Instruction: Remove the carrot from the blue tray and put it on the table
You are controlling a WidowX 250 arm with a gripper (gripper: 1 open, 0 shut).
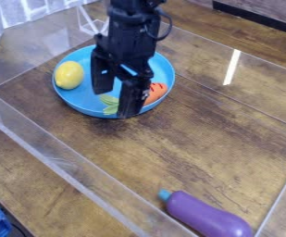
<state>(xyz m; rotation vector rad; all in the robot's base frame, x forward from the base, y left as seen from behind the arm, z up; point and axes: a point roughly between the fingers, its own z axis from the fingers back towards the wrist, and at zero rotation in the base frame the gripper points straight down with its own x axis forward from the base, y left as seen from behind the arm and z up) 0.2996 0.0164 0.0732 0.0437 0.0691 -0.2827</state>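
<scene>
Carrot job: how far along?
Nothing done yet: the toy carrot is in the blue tray, partly hidden by the gripper. In progress: open gripper over the tray, at the carrot; contact unclear. Left: grasp, lift out, set on the wooden table.
</scene>
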